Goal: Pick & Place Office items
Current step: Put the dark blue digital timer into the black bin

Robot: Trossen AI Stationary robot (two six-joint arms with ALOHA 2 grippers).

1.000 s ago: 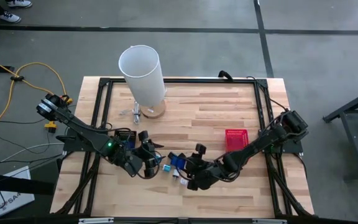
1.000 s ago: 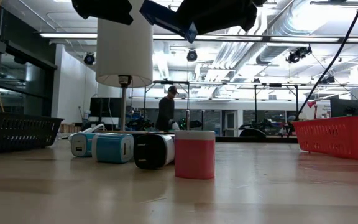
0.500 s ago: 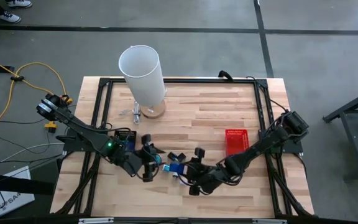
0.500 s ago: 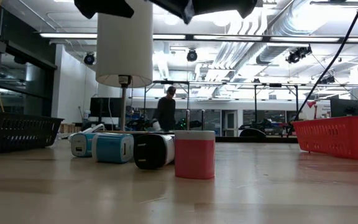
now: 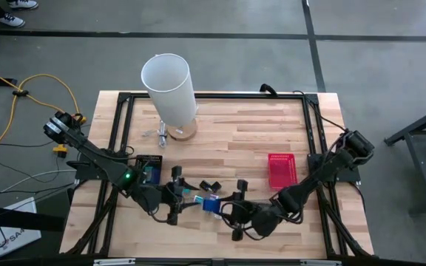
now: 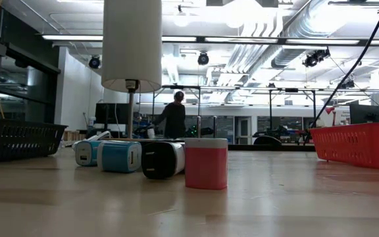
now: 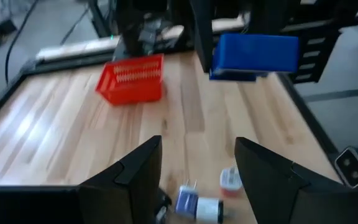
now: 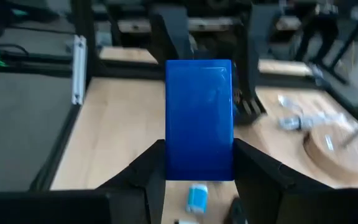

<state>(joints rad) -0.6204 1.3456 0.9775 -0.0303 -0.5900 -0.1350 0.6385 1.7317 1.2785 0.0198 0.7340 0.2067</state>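
A blue box (image 8: pixel 199 118), one of the office items, hangs in the air with my right gripper (image 5: pixel 217 205) shut on it, above the table's near middle. It also shows in the left wrist view as the blue box (image 7: pixel 253 55). My left gripper (image 5: pixel 186 194) is open just left of it, facing it, with nothing between its fingers (image 7: pixel 135 174). On the table below lie a blue-and-white plug (image 7: pixel 197 205) and a pink-and-white piece (image 7: pixel 230 179). The low view shows a teal piece (image 6: pixel 87 153), a blue piece (image 6: pixel 119 157), a black piece (image 6: pixel 163 160) and a pink cylinder (image 6: pixel 206 163) resting on the wood. My right gripper pinches the blue box between its two fingers (image 8: pixel 156 163), on the two long sides near the box's end (image 8: pixel 174 167). The fingers reach in nearly level from the table's right. The box sticks out past the fingertips, lifted clear of the table.
The red mesh basket (image 5: pixel 280 168) stands on the table's right side. A tall white cylinder (image 5: pixel 168 87) on a round wooden base stands at the far left. A black basket (image 5: pixel 149 164) sits by the left arm. Bare wood lies between the cylinder and the red basket.
Both grippers have risen and tipped up toward level, leaving the top of the low view. My right gripper has carried the blue box up and toward the table's near edge. My left gripper has stayed open.
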